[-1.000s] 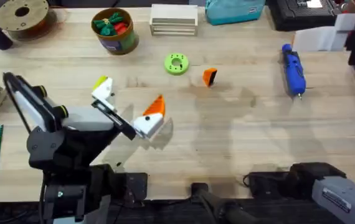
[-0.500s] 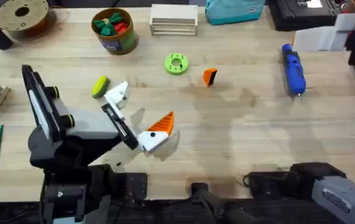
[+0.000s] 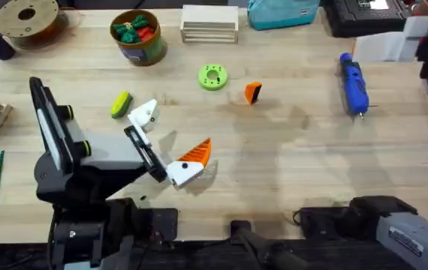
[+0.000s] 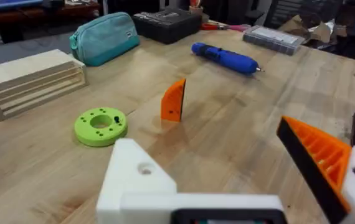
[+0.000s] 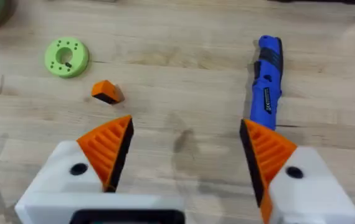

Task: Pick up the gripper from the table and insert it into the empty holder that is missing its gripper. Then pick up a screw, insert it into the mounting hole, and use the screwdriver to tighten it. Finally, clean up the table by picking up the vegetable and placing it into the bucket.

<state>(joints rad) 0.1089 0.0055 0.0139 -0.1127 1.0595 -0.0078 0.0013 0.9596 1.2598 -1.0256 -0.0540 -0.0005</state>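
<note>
Small orange wedge [image 3: 252,92] stands free on the bench [image 3: 296,157], between green disc [image 3: 212,77] and blue screwdriver [image 3: 354,82].
It looks light, bendy and ribbed; grasp its flat sides. Left pincer [image 3: 167,140] and right pincer [image 5: 184,165] are wide, holding nothing.

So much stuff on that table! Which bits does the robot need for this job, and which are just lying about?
Needed:
small orange plastic wedge
bare white finger mount
blue pen-shaped screwdriver
yellow-green toy corn
orange-rimmed round tub

Lying about:
teal zip pouch
pale slatted wooden block
brown filament spool
</note>
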